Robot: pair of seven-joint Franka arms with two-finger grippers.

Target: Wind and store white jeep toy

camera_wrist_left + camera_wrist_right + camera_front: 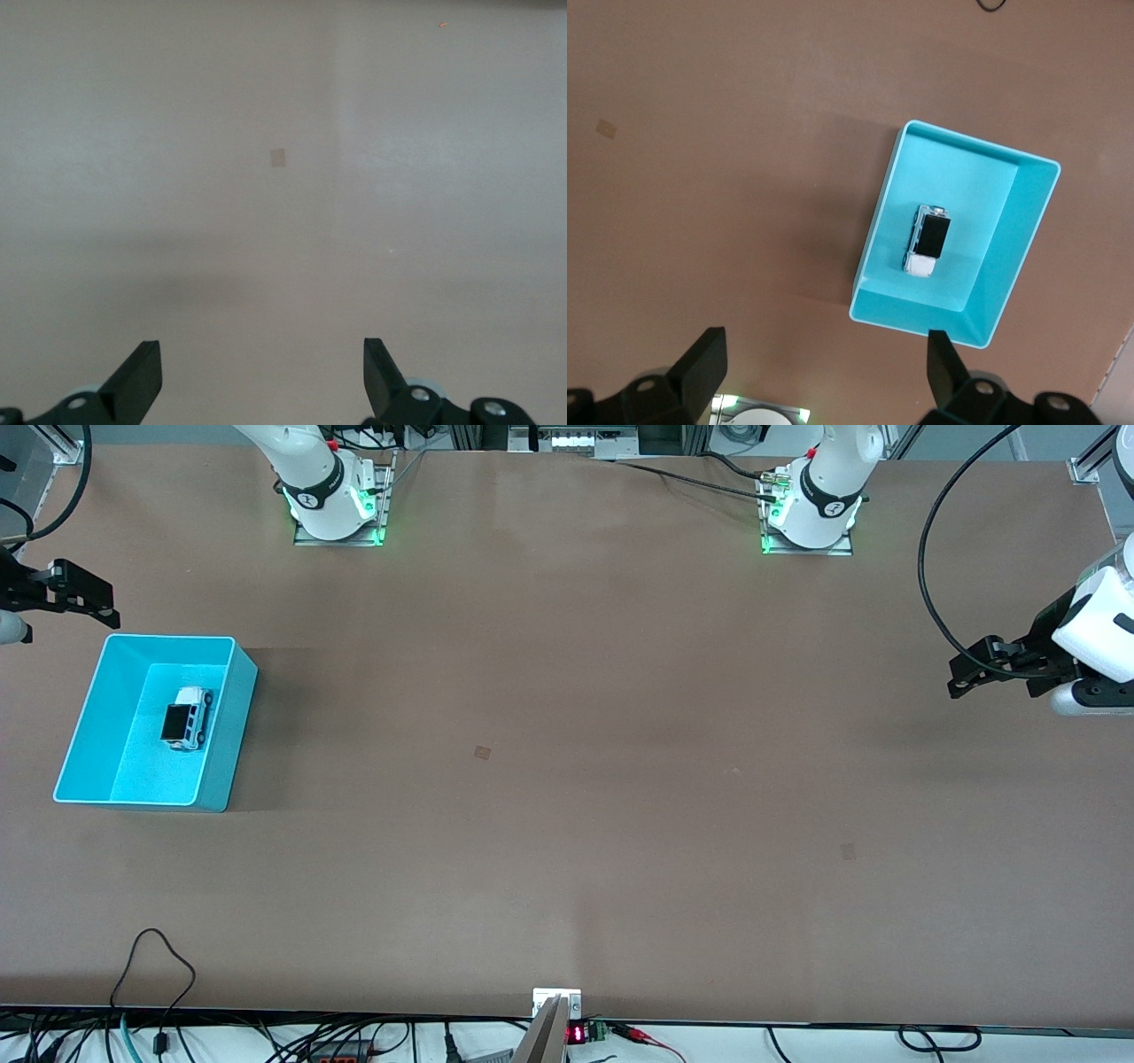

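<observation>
We find the small white plastic jeep toy with its black rectangular roof panel and dark wheels (187, 719) resting upright on its wheels on the floor of the open cyan plastic bin (89, 717), toward the right arm's end of the table, roughly in the middle of the bin and clear of its walls. We judge it light and rigid, with a smooth, somewhat slippery moulded shell; the wheels would likely roll if it were nudged, so we would take it across the body sides, between the axles, rather than by roof or wheels. The bin is a thin-walled, glossy rectangular box with straight, slightly flared sides, deep enough that fingers must come down from above. Around it the matte brown table (567, 797) lies flat and even, marked only by a few faint patches. The right gripper (824, 354) hangs over the table just beside the bin's rim nearest the bases, its black fingers spread wide and holding nothing. The left gripper (263, 367) waits over the left arm's end of the table, likewise spread wide and empty.
</observation>
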